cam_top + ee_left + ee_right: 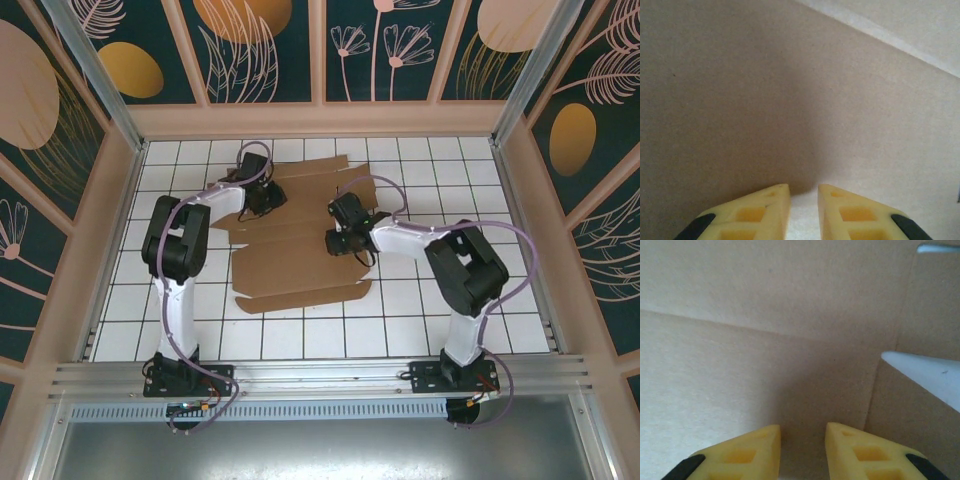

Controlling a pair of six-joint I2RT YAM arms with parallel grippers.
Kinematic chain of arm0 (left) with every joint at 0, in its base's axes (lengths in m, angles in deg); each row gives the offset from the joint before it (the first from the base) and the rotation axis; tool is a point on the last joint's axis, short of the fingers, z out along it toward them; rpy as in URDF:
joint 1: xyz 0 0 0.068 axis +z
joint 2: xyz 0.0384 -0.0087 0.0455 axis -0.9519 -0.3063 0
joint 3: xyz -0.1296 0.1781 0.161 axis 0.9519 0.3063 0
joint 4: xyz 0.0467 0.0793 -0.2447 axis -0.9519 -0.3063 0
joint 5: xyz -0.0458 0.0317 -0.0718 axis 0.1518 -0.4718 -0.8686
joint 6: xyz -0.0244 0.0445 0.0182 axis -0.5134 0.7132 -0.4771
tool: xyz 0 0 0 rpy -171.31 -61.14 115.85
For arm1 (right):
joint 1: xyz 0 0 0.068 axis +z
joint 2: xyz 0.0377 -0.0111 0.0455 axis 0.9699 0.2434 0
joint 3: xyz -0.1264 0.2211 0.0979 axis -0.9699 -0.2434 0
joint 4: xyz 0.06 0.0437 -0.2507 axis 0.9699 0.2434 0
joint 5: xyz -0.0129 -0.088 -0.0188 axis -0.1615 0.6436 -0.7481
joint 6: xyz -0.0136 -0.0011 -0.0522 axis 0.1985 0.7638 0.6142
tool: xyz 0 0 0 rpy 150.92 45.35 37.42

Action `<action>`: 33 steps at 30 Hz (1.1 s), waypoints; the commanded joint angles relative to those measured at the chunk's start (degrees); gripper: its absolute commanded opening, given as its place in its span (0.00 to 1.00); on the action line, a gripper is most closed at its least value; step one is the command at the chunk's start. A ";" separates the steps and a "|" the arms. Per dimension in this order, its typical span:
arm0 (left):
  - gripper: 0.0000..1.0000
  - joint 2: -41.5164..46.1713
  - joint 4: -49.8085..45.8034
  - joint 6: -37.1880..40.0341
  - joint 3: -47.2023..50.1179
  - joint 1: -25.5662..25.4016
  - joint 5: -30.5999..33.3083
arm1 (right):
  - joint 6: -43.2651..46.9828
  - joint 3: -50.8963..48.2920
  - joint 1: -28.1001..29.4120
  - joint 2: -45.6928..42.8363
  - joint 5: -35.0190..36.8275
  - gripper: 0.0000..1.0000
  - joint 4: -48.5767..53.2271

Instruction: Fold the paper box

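Observation:
The paper box lies flat as a brown die-cut cardboard sheet in the middle of the white tiled table, flaps spread out. My left gripper is low over the sheet's upper left part. In the left wrist view its yellow fingertips stand slightly apart right against the cardboard, with nothing between them. My right gripper is low over the sheet's right side. Its fingertips are also a little apart above a creased panel, and they hold nothing.
The table is walled on three sides by dark patterned panels in tan frames. A metal rail with both arm bases runs along the near edge. White table shows through a cut in the sheet beside the right fingers.

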 commanded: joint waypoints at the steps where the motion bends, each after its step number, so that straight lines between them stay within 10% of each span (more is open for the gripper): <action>1: 0.24 -2.73 -2.57 1.69 -1.14 -1.19 -0.18 | 0.34 -2.50 2.16 -0.60 4.77 0.31 3.95; 12: 0.24 -4.59 0.81 -0.79 0.57 -8.58 -3.01 | -4.13 -18.14 0.99 -13.77 0.27 0.31 0.89; 22: 0.35 5.84 0.52 1.84 -2.70 -8.18 -1.71 | -6.13 -6.62 -7.94 -28.72 -11.30 0.52 1.75; 33: 0.25 15.55 10.24 -9.23 17.77 -9.53 -3.76 | 0.83 8.44 -17.76 -11.62 -12.80 0.52 3.06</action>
